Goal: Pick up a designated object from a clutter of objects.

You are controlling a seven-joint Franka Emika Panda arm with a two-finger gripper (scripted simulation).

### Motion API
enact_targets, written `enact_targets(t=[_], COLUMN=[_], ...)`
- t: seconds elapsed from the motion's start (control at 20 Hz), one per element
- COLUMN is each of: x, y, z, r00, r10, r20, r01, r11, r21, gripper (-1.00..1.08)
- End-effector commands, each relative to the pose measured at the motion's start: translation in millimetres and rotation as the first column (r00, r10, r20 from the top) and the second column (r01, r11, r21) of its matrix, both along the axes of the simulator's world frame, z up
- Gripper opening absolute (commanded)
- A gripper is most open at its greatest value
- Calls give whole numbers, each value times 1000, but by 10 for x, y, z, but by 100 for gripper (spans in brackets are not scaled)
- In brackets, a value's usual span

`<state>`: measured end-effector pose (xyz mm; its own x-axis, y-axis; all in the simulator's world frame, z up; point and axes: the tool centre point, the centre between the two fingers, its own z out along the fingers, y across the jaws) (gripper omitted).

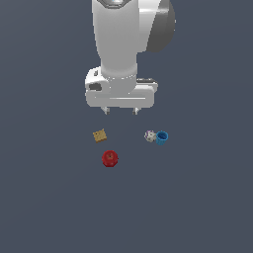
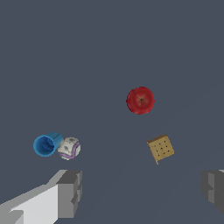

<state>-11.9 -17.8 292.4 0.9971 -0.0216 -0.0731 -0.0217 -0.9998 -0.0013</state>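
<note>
Dark grey floor (image 1: 49, 207); gripper (image 1: 120, 111) spread wide, empty, poised overhead for descent. Apple (image 1: 109, 158) at six o'clock, waffle block (image 1: 100, 135) at nine, speckled ball (image 1: 150, 136) touching blue cup (image 1: 162, 138) at three.

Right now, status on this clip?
Hand open, empty, above the surface. Waffle block, red ball apart; speckled ball touching blue cup. Nothing blocking.

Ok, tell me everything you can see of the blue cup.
The blue cup is small, plain bright blue and plastic-looking, with an open mouth showing a blue inside. It seems upright on the grey surface. The whitish speckled ball sits right against it. It lies apart from the other items, and the tool hangs above, not touching.
</note>
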Motion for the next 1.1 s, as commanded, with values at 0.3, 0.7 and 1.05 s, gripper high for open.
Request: enact_targets(t=[0.3, 0.7, 1.05], x=[-35, -52, -47], y=[-72, -108, -40], z=[-1, 4, -96], r00=[1000, 1000, 1000], r10=[18, 27, 23], r20=[-10, -15, -12], r01=[-18, -27, -23], r11=[1000, 1000, 1000], r21=[-9, -13, -17], gripper=[100, 100, 100])
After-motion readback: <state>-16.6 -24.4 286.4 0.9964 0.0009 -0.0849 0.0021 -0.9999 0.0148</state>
